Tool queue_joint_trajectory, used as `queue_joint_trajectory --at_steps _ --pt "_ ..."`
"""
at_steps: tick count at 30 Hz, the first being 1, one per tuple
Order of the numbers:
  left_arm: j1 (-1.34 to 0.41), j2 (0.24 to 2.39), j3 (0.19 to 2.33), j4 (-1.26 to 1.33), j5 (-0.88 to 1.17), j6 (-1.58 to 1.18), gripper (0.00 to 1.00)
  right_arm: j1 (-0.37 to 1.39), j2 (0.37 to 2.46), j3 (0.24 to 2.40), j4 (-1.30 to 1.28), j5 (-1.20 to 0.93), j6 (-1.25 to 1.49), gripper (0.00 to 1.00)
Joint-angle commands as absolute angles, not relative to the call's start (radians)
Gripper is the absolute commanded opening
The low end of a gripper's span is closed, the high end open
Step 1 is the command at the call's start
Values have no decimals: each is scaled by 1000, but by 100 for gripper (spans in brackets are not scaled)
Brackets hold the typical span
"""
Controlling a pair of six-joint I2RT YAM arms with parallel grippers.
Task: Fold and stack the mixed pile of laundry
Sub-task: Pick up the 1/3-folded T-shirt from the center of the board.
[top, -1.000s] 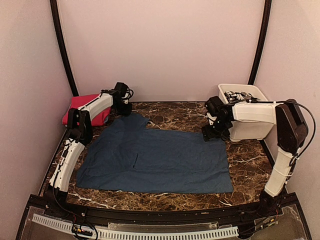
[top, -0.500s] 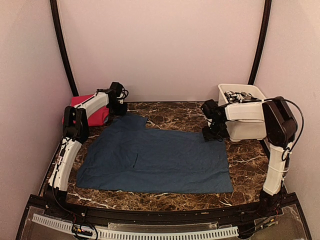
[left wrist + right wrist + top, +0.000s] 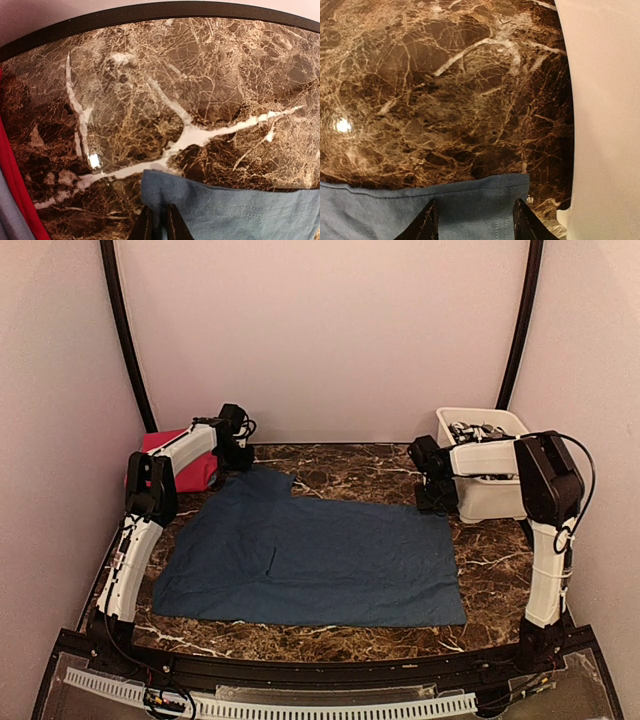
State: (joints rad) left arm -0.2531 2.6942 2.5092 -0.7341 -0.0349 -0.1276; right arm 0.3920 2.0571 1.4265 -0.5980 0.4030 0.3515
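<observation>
1. Top external: the navy-blue garment (image 3: 320, 560) lies spread flat on the table (image 3: 340, 465), with the pink garment (image 3: 160, 445) far left and the white tub (image 3: 490, 502) far right.
2. Left wrist: the left end effector (image 3: 159, 227) is clenched on the navy-blue garment's far-left corner.
3. Right wrist: the right end effector (image 3: 476, 220) is released, its fingers straddling the far-right corner beside the white tub.

The light is soft, warm and a little pink, and it comes from above. The top view is sharp. The shiny marble worktop (image 3: 350, 465) shows a small white glint (image 3: 93, 160) near its back left corner and a fuzzy bright spot (image 3: 342, 125) near the back right. Both wrist views bend at the edges, so the back rim (image 3: 150, 12) looks curved. The white tub (image 3: 605, 100) is washed out, with a dark shadow (image 3: 565, 150) beside it. The dark blue cloth (image 3: 310, 560) looks paler up close.
</observation>
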Motion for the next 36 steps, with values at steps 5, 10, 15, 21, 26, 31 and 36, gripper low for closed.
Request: queue_joint_trajectory --at_steps 5,10,15,21,26,31,36 --pt "-223 2617 2482 -822 -69 -171 9 384 2114 1451 -580 306 407 44" --pt "-184 2611 2475 -853 -104 -175 3 383 2113 1458 -579 244 408 45" --pt "-152 2602 2469 -856 -111 -176 0 383 2086 1459 -582 232 399 48" --pt "-153 2575 2475 -806 49 -184 22 372 2059 1473 -590 267 379 57" --pt "-193 2546 2476 -793 39 -166 48 360 2087 1512 -622 293 398 67" --pt "-206 2532 2468 -799 36 -178 52 356 2099 1521 -635 290 429 71" --pt "-216 2501 2442 -794 34 -184 53 326 2140 1535 -627 189 446 66"
